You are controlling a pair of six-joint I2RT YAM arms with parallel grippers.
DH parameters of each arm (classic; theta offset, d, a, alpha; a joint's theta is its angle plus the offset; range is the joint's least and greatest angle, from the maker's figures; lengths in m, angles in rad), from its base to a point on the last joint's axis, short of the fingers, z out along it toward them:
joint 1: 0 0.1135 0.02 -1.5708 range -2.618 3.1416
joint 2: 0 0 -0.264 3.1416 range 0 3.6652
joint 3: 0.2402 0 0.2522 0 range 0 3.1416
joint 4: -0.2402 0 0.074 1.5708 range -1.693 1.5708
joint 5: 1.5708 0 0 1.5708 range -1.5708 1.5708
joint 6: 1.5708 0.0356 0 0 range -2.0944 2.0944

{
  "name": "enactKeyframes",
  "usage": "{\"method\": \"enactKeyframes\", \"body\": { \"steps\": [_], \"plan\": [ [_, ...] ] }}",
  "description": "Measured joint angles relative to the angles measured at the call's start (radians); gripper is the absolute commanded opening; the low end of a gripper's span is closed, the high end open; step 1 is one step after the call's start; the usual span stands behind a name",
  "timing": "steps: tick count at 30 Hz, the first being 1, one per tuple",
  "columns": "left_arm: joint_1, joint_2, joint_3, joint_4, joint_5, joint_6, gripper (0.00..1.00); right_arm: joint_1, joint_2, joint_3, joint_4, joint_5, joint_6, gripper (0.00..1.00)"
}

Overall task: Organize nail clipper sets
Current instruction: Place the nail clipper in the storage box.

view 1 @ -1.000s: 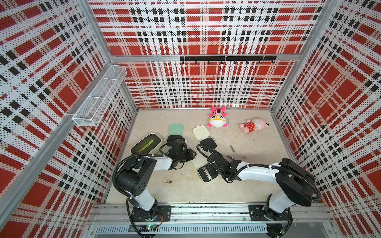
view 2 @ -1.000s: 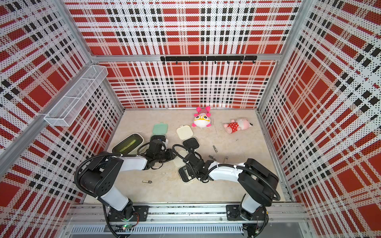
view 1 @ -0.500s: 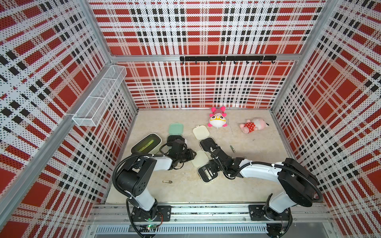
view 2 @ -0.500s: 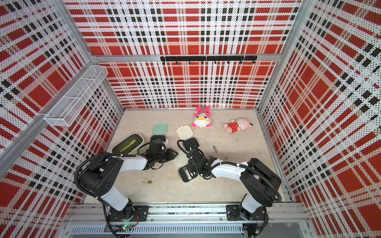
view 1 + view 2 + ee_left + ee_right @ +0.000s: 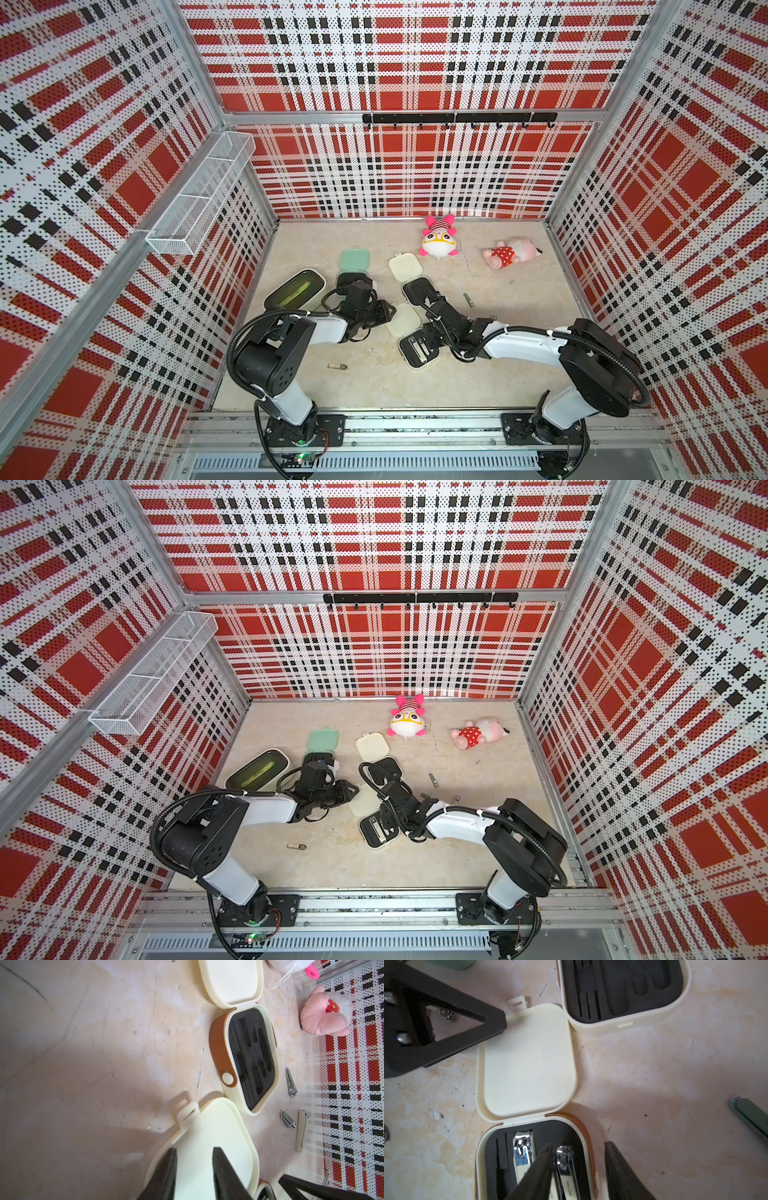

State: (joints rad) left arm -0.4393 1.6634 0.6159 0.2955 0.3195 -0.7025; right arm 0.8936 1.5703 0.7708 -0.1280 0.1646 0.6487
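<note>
The near cream case (image 5: 419, 352) lies open with two silver clippers (image 5: 522, 1151) in its black insert, its lid (image 5: 402, 319) flat beside it. My right gripper (image 5: 578, 1145) is open and straddles that case's side wall, one finger over the clippers and the other outside. My left gripper (image 5: 194, 1151) is open just above the same lid (image 5: 207, 1142), holding nothing. The far cream case (image 5: 417, 289) and the mint green case (image 5: 354, 262) also lie open. Loose clippers (image 5: 291, 1082) lie on the floor past the far case (image 5: 249, 1059).
A cream bin with a dark green inside (image 5: 296, 289) stands at the left wall. Two pink plush toys (image 5: 439, 241) (image 5: 509, 253) lie at the back. A small clipper (image 5: 337, 366) lies near the front. A wire basket (image 5: 199, 195) hangs on the left wall.
My right gripper stayed over the near case, shifting only slightly. The near case's lid now shows lying flat. The left arm has stayed put.
</note>
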Motion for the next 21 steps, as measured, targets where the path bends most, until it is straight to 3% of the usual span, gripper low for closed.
{"method": "enactKeyframes", "body": {
  "steps": [21],
  "plan": [
    [0.000,0.000,0.000,0.000,0.003,0.000,0.34,-0.013,0.002,-0.029,0.026,-0.004,0.009,0.39]
  ]
}}
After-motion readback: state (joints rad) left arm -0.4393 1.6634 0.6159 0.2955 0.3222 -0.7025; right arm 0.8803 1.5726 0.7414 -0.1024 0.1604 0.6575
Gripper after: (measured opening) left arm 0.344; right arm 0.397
